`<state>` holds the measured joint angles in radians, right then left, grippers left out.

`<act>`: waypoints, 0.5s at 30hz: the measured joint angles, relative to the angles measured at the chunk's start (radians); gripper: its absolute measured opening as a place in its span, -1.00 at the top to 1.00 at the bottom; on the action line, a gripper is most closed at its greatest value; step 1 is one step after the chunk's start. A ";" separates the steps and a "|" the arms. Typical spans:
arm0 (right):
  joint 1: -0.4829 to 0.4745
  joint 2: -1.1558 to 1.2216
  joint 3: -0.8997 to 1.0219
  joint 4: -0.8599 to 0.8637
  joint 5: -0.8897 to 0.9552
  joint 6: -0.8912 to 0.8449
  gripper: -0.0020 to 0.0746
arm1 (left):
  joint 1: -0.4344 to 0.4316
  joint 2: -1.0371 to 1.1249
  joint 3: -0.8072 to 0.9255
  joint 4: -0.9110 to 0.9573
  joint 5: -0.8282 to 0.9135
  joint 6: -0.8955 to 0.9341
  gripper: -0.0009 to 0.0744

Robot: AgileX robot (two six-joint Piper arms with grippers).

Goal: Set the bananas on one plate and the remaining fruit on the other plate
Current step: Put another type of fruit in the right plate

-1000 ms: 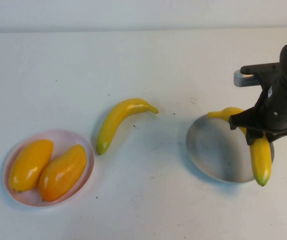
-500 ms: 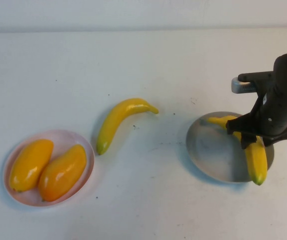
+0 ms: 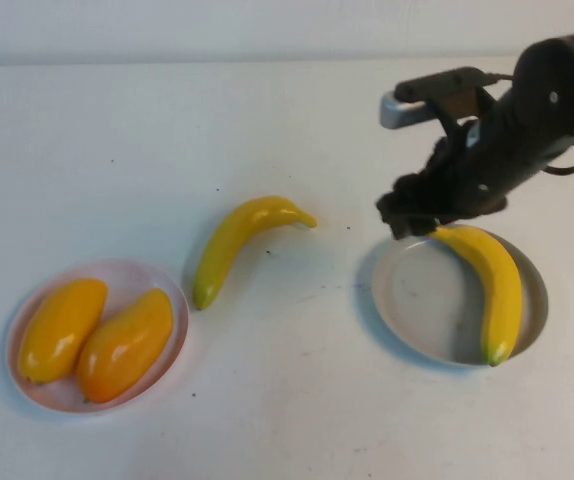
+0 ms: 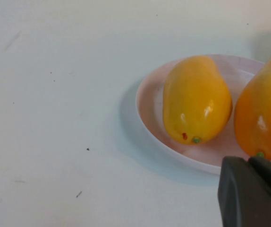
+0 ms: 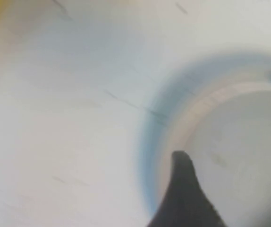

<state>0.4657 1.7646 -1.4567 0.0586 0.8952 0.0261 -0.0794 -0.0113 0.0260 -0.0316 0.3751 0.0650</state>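
Nearest the bench's (image 3: 297,420) front-left corner, the pink plate (image 3: 163,285) holds two mangoes (image 3: 62,328) side by side, long axes slanting back-right. The left gripper (image 4: 253,194) hangs clenched just beside that plate. On the grey plate (image 3: 417,300), front-right, one banana (image 3: 492,285) runs front to back. Mid-bench, the other banana (image 3: 232,240) points back-right. The right gripper (image 3: 407,215), empty, hovers over the grey plate's far rim; it has released the banana there.

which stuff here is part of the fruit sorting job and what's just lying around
In the job: banana on grey plate; grey plate; banana on table; two mangoes; pink plate; right gripper, above the grey plate.
Lying about: nothing else; left gripper parked by the pink plate.
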 joint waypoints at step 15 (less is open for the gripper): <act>0.175 0.430 -0.554 0.223 0.059 0.246 -0.27 | 0.000 0.000 0.000 0.000 0.000 0.000 0.99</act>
<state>0.6408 2.1949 -2.0103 0.2814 0.9538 0.2722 -0.0794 -0.0113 0.0260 -0.0316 0.3751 0.0650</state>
